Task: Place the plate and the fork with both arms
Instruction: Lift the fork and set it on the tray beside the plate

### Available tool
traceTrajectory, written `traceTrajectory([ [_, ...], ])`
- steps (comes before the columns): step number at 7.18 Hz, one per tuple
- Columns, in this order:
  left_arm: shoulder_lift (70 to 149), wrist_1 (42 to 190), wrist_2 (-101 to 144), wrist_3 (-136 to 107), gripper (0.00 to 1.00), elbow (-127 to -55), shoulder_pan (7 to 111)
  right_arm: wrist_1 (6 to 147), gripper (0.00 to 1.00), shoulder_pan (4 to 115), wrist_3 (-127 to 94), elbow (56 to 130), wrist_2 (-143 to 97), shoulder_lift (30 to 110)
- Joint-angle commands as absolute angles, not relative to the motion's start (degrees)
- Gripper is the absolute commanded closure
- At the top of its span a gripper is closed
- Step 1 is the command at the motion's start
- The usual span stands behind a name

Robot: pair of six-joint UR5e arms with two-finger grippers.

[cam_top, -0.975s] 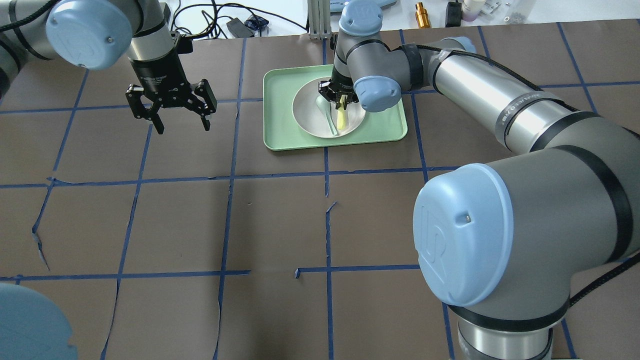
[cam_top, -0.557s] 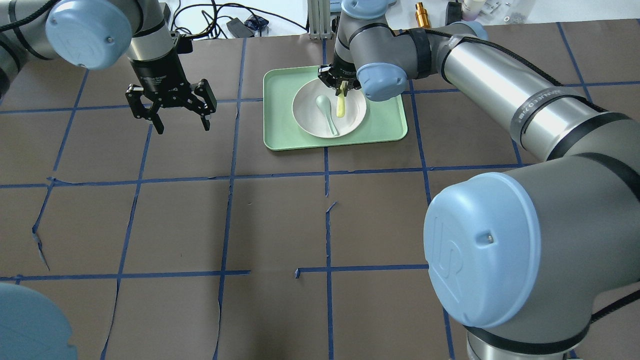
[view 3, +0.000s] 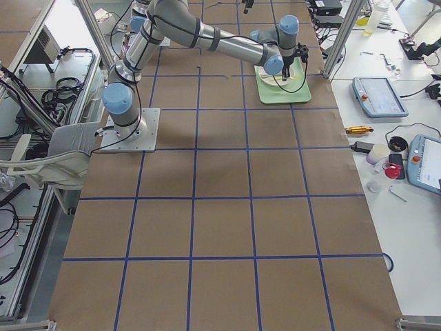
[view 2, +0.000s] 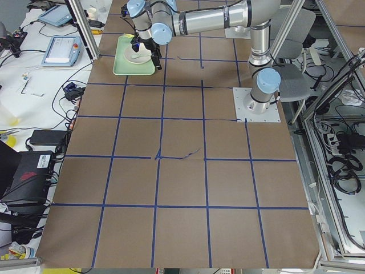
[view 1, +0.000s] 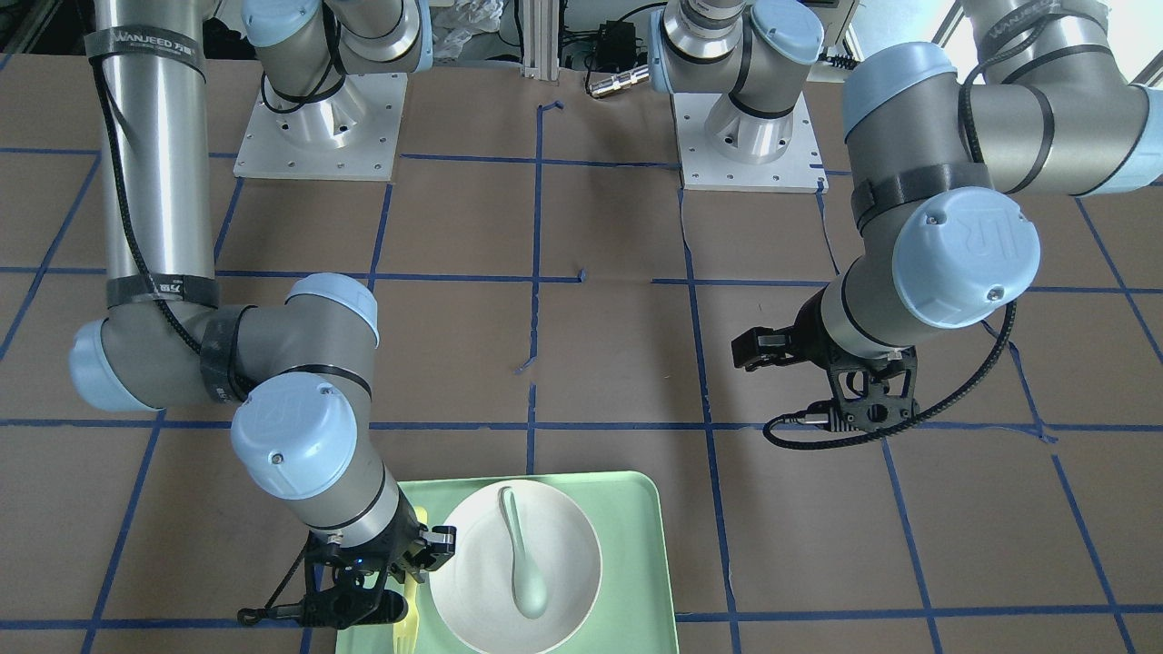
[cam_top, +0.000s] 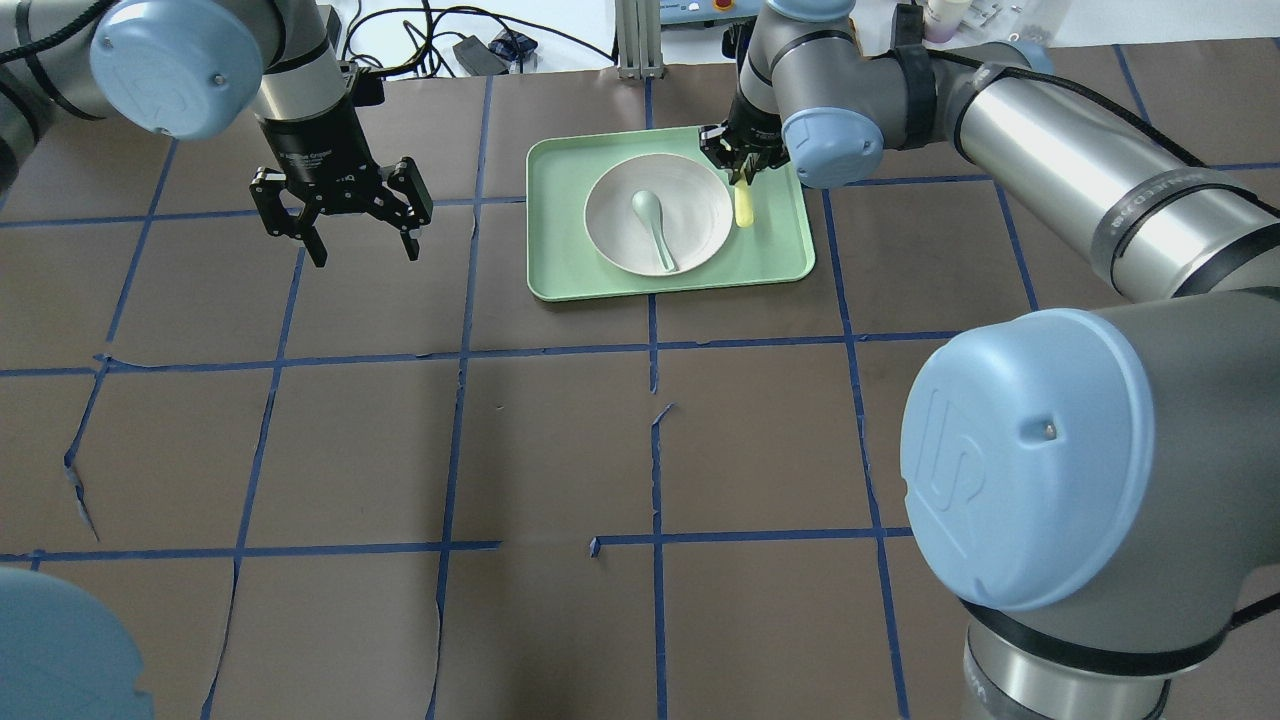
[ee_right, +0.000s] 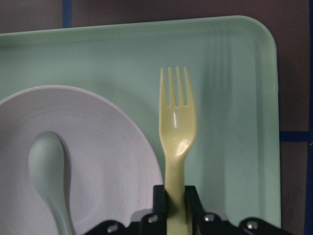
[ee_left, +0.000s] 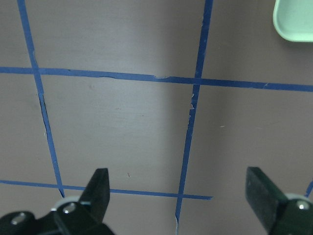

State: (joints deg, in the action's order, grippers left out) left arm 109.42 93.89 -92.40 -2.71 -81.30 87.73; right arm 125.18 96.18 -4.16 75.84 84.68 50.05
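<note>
The off-white plate (cam_top: 695,205) sits in the mint-green tray (cam_top: 780,255) at the far middle of the table. My right gripper (cam_top: 741,168) is shut on the handle of the pale-yellow fork (cam_top: 744,208) and holds it over the tray floor, just right of the plate's rim. In the right wrist view the fork (ee_right: 177,122) points its tines away from the gripper (ee_right: 175,198), beside the plate (ee_right: 107,147). My left gripper (cam_top: 367,258) is open and empty, hovering over bare table left of the tray.
A pale grey-green spoon (cam_top: 652,225) lies in the plate. Cables, a gold cylinder (cam_top: 845,30) and small items lie past the table's far edge. Blue tape lines grid the brown table, and only a tray corner (ee_left: 293,22) shows in the left wrist view.
My right gripper has carried the fork from over the plate to the right, off the plate and over the tray floor beside it. The left arm has not moved.
</note>
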Motion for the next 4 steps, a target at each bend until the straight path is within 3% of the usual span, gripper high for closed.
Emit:
traceTrajectory([
  [1, 109.42, 93.87, -92.37, -2.81, 0.0, -81.3, 87.8, 125.77, 1.0, 95.1, -1.41, 77.78, 82.81, 49.14],
  [2, 109.42, 93.87, -92.37, -2.81, 0.0, -81.3, 87.8, 126.03, 1.0, 95.1, -1.32, 77.52, 82.1, 48.61],
  [3, 109.42, 93.87, -92.37, -2.9, 0.0, -81.3, 87.8, 126.04, 0.22, 95.1, -1.06, 77.87, 82.44, 48.43],
  [4, 109.42, 93.87, -92.37, -2.81, 0.0, -81.3, 87.8, 125.95, 0.0, 95.1, -0.71, 77.78, 83.22, 48.86],
])
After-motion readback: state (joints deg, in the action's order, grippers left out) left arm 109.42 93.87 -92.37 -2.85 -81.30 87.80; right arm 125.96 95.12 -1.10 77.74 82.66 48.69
